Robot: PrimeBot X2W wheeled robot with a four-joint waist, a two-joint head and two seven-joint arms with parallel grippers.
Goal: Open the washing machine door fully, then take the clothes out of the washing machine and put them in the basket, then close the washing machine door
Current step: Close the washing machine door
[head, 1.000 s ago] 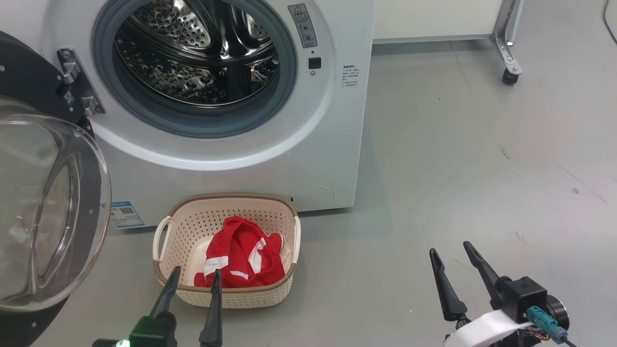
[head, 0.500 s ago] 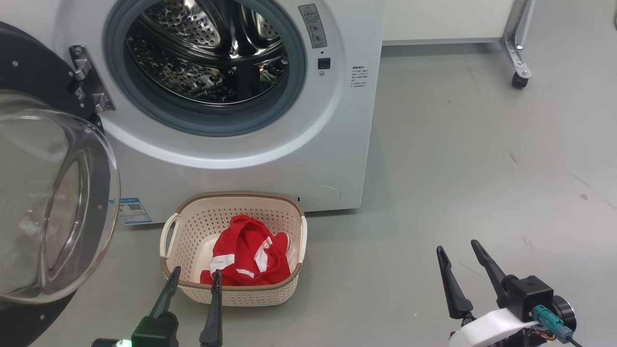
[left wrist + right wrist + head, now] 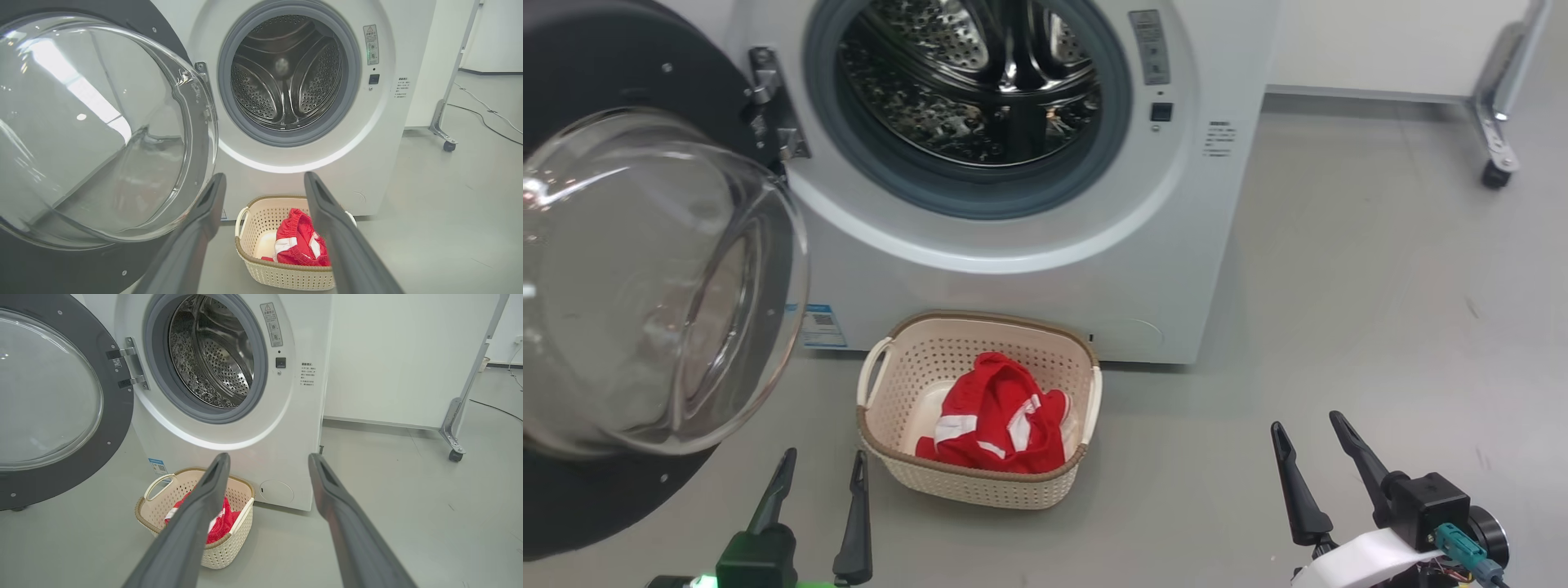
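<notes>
Left gripper [image 3: 823,456]: two long dark fingers spread apart, holding nothing, low over the floor just left of the basket and beneath the open door.
Right gripper [image 3: 1305,423]: fingers also spread and empty, well to the right of the basket.
Clothes [image 3: 996,416]: soft red fabric with white stripes, bunched in a heap inside the basket, toward its right side.
Basket [image 3: 980,320]: cream perforated plastic, rectangular with rounded corners, a brown woven-look rim and white side handles. It stood on the floor close against the machine's front, below the opening.
Washing machine door [image 3: 588,506]: swung open to the left on a metal hinge [image 3: 772,114]. It was a glossy black ring around a bulging clear glass bowl.
Washing machine [image 3: 1029,286]: smooth white front with a grey rubber seal [image 3: 980,196] around the shiny perforated steel drum [image 3: 980,82].
Left wrist view: looked straight into the drum, where raised ribs met at the back wall.
Right wrist view: took the machine at an angle and showed a round cover [image 3: 276,492] low on its front.
Small marks: a blue label [image 3: 821,325] by the basket and a printed sticker [image 3: 1219,137] right of the opening.
Surroundings: grey floor [image 3: 1339,327] and a metal leg on a castor [image 3: 1494,139].
</notes>
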